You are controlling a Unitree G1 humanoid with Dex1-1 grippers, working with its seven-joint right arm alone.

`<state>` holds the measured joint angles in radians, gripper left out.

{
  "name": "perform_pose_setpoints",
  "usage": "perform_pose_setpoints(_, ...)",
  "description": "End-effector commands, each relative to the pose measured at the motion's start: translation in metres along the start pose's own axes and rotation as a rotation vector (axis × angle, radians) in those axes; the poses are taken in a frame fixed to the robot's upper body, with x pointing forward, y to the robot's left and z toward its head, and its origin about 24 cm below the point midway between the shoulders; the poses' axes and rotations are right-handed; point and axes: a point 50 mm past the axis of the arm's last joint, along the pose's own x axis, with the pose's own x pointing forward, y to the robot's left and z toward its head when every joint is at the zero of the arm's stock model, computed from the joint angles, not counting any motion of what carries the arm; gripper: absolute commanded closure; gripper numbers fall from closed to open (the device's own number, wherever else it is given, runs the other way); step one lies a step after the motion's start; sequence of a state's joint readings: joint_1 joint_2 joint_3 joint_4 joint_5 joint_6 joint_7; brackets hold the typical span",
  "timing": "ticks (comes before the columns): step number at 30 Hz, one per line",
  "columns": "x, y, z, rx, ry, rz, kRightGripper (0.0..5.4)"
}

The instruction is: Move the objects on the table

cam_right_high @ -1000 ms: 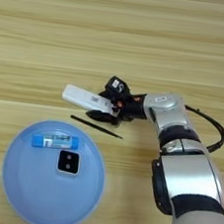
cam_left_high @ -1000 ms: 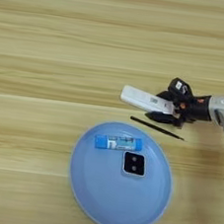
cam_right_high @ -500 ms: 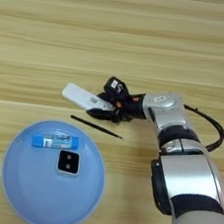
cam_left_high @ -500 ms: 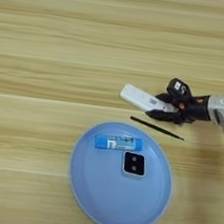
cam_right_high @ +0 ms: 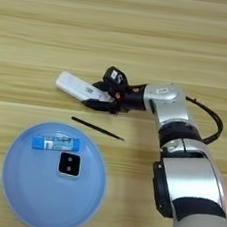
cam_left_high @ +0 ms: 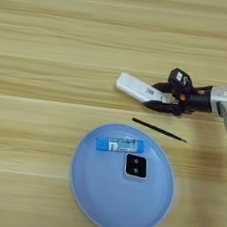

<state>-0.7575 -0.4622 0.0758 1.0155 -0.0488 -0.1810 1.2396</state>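
Light-tan wood with horizontal grain and plank seams makes up the surface (cam_left_high: 54,37), which fills both views. Toward the near side sits a round light-blue plate (cam_left_high: 99,204); in it lie a short blue tube (cam_left_high: 119,145) and, just right of and nearer than it, a tiny black square piece (cam_left_high: 135,166). Beyond the plate lies a thin black stick (cam_right_high: 97,128). Farther right, the right gripper (cam_right_high: 103,98) appears to hold the white bar-shaped device (cam_right_high: 81,88) by its right end, jaws narrow around it.
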Motion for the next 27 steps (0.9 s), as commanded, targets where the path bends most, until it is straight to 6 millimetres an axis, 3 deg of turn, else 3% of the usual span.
perform_pose_setpoints(1,-0.019,-0.013,0.046,-0.154,-0.106,-0.056,2.5)
perform_pose_setpoints(17,-0.04,0.045,0.075,-0.308,-0.199,0.084,2.5)
perform_pose_setpoints(27,-0.041,0.068,0.075,-0.319,-0.198,0.149,2.5)
